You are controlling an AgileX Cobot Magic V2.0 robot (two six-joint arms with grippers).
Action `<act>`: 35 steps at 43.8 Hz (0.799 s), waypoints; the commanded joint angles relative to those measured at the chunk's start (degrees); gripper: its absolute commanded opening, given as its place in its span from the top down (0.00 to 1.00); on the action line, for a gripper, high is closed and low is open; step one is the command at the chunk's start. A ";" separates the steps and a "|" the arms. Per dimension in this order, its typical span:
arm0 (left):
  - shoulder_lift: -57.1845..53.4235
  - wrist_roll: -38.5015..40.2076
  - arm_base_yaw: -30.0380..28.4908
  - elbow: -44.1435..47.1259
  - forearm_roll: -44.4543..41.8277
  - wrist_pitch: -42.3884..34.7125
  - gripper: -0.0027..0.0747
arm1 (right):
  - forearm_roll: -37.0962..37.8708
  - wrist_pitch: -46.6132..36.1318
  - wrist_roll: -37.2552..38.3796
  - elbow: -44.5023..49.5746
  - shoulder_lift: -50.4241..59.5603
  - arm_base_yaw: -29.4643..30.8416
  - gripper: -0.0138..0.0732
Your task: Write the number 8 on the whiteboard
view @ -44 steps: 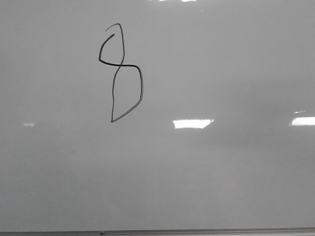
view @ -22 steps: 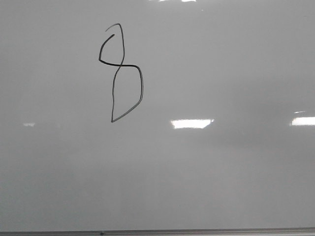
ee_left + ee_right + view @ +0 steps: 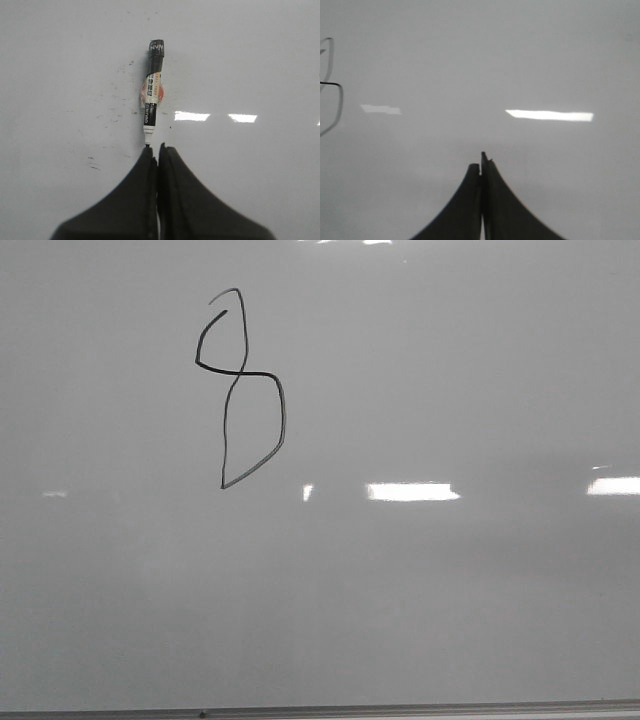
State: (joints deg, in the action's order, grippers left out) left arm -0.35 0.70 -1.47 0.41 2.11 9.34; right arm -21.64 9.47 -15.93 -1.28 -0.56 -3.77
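Number 8 [image 3: 240,388], thin lopsided black line on glossy whiteboard [image 3: 450,590]; left claw [image 3: 157,149] and right claw [image 3: 481,160] clenched, empty.

One number 8 [image 3: 241,388], one whiteboard [image 3: 450,590], one marker [image 3: 153,90] (uncapped).

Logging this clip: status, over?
Both end effectors shut, empty. 8 drawn on board, top unclosed. Marker lying loose.

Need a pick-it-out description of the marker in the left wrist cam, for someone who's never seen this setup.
Start from the whiteboard, which fills the left wrist view. The marker lies flat on it just beyond the tips of the shut left gripper, uncapped nib toward the fingers. It is a slim black pen with a white and orange label band, with a round pinkish-orange piece behind it, among faint ink specks and light reflections.
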 commanded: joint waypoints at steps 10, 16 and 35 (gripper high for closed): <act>-0.70 0.57 0.49 0.76 0.36 -4.96 0.99 | 21.14 -3.37 19.78 2.68 2.20 6.23 0.92; -0.70 0.57 0.49 0.76 0.36 -4.96 0.99 | 23.45 -3.67 19.72 2.68 2.20 6.23 0.92; -0.70 0.57 0.49 0.76 0.36 -4.96 0.99 | 23.38 -3.67 19.72 2.68 2.20 6.23 0.92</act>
State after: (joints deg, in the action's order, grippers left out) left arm -0.35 0.70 -1.47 0.41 2.11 9.10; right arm 0.89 10.35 3.57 1.53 0.58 2.15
